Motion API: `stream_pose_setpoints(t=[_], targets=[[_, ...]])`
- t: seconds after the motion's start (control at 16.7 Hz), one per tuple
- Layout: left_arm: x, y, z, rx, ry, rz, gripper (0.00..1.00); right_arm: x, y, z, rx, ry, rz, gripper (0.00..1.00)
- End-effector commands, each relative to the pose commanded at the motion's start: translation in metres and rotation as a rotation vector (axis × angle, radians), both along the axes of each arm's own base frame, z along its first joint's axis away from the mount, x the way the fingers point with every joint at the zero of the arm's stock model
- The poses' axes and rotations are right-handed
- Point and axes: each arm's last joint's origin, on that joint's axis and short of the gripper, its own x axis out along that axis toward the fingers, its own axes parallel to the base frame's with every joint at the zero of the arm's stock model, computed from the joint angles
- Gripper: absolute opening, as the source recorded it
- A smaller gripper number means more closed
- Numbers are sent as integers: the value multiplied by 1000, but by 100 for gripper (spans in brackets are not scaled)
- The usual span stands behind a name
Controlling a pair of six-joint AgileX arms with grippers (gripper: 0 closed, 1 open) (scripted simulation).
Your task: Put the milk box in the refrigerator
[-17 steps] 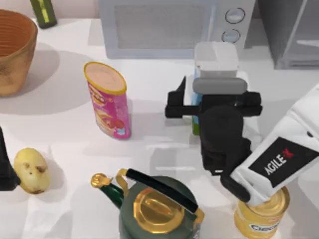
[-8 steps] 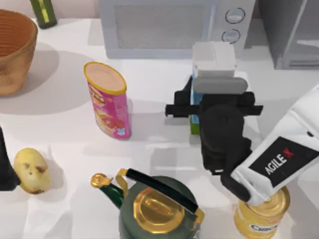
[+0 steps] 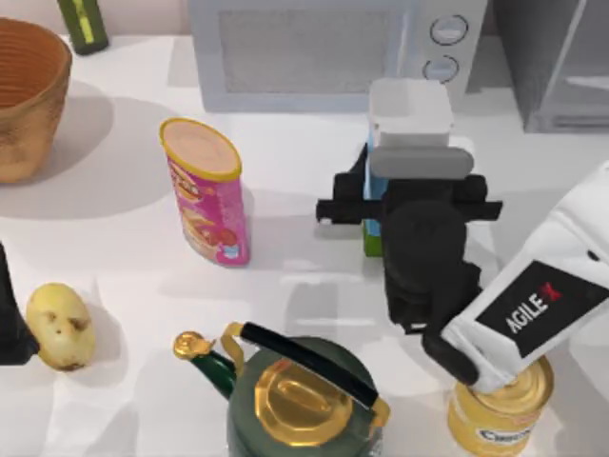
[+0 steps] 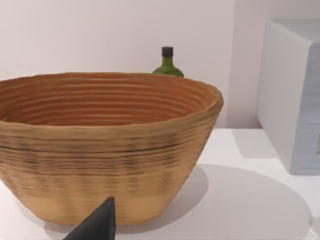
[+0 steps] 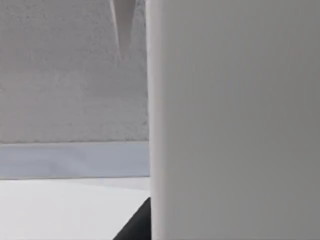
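The milk box (image 3: 409, 112) stands upright on the white bench (image 3: 124, 228), right in front of the white microwave (image 3: 324, 48) and just below its two knobs, with its white top facing the overhead camera and a bit of blue and green showing down its left side. The right gripper (image 3: 371, 205) sits against it from the near side, black fingers (image 3: 344, 190) reaching around its lower body, so it looks clamped on the carton. From the right wrist camera the milk box (image 5: 235, 120) is a big pale wall up close.

The refrigerator (image 3: 557, 62) is the grey cabinet at the back right corner, well apart from the carton.

Also on the bench: pink can (image 3: 207, 190), green kettle (image 3: 300, 400), potato (image 3: 59, 327), wicker basket (image 3: 29, 95), green bottle (image 3: 84, 21), yellow tin (image 3: 500, 419).

The left gripper (image 4: 95, 225) is parked at the left edge near the basket; can't tell how its fingers stand.
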Motion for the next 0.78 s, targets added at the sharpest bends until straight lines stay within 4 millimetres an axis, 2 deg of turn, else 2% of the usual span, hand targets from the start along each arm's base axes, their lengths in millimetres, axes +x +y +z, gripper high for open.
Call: stream_pose_setpoints(t=[0.3,0.36,0.48,0.6,0.78], targets=[[0,0,0,0,0,0,100,0,0,0,0,0,0,0],[0,0,0,0,0,0,100,2,2,11,24,-26,2,0],[0,0,0,0,0,0,100,2,3,14,23,-25,2,0],[0,0,0,0,0,0,100,4,4,26,21,-24,1,0],[0,0,0,0,0,0,100,8,7,55,20,-23,2,0]])
